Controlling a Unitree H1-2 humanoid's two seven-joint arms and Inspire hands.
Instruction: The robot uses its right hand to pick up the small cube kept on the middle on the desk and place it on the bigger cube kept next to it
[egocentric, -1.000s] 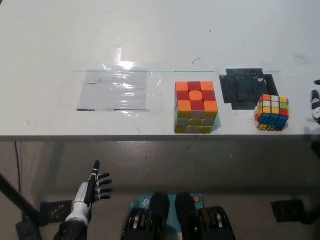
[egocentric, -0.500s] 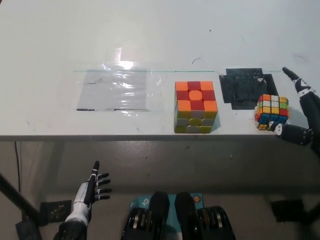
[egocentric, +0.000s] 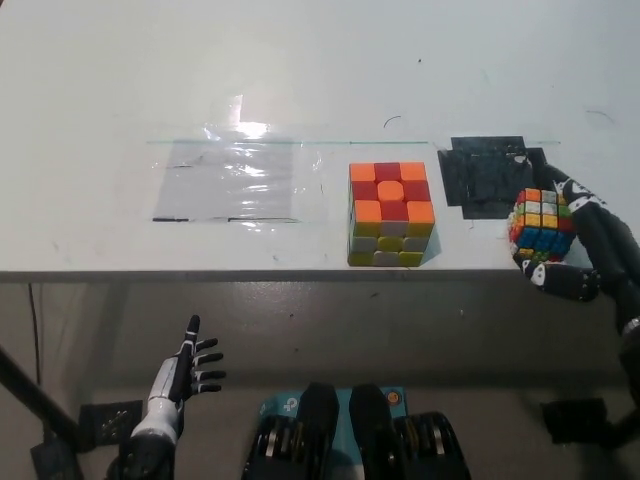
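Observation:
The small multicoloured cube (egocentric: 541, 222) sits on the white desk (egocentric: 300, 70) near its front right edge. My black right hand (egocentric: 578, 245) is open around it from the right, with fingers (egocentric: 568, 192) at its far side and the thumb (egocentric: 556, 281) at its near side. The cube rests on the desk surface. The bigger cube (egocentric: 391, 213), orange and red on top, stands to the left of it at the front middle, untouched. My white left hand (egocentric: 182, 376) hangs open below the desk edge at lower left.
A black square patch (egocentric: 484, 172) lies on the desk behind the small cube. A clear plastic sheet (egocentric: 230, 182) is taped down left of the bigger cube. The desk's front edge (egocentric: 200, 272) runs across the picture.
My right hand came in from the right edge, reached beside the small cube and now has its open fingers around it. The cube shifted only slightly. The left hand stayed put.

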